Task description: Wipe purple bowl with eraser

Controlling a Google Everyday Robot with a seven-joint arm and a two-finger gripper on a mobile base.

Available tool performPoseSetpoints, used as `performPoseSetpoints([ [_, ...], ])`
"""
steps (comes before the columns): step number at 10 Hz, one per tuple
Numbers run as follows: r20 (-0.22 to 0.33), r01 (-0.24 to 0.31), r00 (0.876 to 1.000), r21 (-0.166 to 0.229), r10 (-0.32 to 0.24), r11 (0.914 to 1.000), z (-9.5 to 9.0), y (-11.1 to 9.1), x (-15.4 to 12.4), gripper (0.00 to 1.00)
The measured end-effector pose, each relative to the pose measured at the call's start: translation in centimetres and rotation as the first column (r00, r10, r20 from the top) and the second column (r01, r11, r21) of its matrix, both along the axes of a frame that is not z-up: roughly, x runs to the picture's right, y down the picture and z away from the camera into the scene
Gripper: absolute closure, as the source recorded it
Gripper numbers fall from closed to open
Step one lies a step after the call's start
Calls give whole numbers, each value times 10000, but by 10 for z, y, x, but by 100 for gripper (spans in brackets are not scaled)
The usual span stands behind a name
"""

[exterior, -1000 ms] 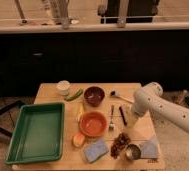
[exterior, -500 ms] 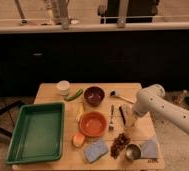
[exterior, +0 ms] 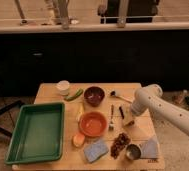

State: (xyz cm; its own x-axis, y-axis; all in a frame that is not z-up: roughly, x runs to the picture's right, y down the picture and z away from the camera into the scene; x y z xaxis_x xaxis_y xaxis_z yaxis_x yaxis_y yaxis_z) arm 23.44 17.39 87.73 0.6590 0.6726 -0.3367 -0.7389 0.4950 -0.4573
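The purple bowl [exterior: 94,95] stands upright at the back middle of the wooden table [exterior: 50,95], behind the larger orange bowl [exterior: 93,123]. The eraser [exterior: 121,112] is a thin dark block lying just right of a fork [exterior: 111,116], right of the orange bowl. My gripper [exterior: 128,120] hangs from the white arm [exterior: 158,107] that comes in from the right. It is low over the table at the eraser's right side, well to the right and in front of the purple bowl. Whether it touches the eraser is hidden.
A green tray [exterior: 38,131] fills the table's left side. A white cup [exterior: 63,87] and a green vegetable [exterior: 74,95] are at the back left. A blue sponge [exterior: 96,150], a brown object [exterior: 120,144], a metal cup [exterior: 133,151] and a grey-blue cloth [exterior: 150,147] line the front edge.
The gripper has come down and a little to the left, closer to the eraser. The bowls and other objects have not moved.
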Motion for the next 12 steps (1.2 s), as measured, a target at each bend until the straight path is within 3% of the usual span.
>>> performPoseSetpoints([
  [3, -52, -410, 9991, -210, 409, 9989, 9, 8, -5, 22],
  [5, -129, -466, 9988, -245, 463, 9986, 10, 12, -5, 37],
  [9, -121, 185, 9997, -294, -189, 9994, 8, 15, -11, 79],
  [10, -119, 171, 9998, -266, -174, 9995, 8, 15, -10, 84],
  [11, -142, 172, 9997, -302, -177, 9994, 7, 16, -8, 96],
  [12, -132, 192, 9997, -308, -196, 9993, 7, 16, -8, 100],
])
